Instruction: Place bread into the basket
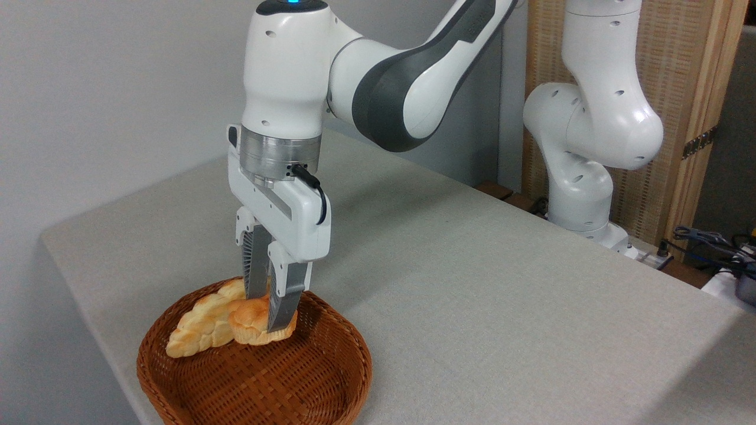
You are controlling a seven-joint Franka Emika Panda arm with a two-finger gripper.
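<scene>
Over the far part of the round, shallow, reddish-brown woven wicker basket [331, 378], the two-finger gripper [267, 321] of the white and grey arm [354, 88], loosening around the small round golden-orange bun with a lobed top and paler base [254, 321]. Grey fingers [282, 301] pointing straight down, one on either side of the bun; bun inside the rim line, low over the weave, contact with the floor impossible to judge from this angle. Just beside it on the left, touching or nearly so, a long pale braided loaf [198, 327] lying inside the basket along its back left wall.

Step in hand, by the look of it: the release. To do it well: lower gently until the pale base meets the wicker, rather than dropping from height, since a round bun probably rolls. Keep a little clear of the braided loaf, so as not to nudge it over the rim. Open the jaws fully before lifting, then rise straight up, no sideways drag, lest a finger catch a lobe and tip the bun out. Plenty of bare weave toward the front for a shift if needed. Grey table [502, 283] around the basket of no concern here
</scene>
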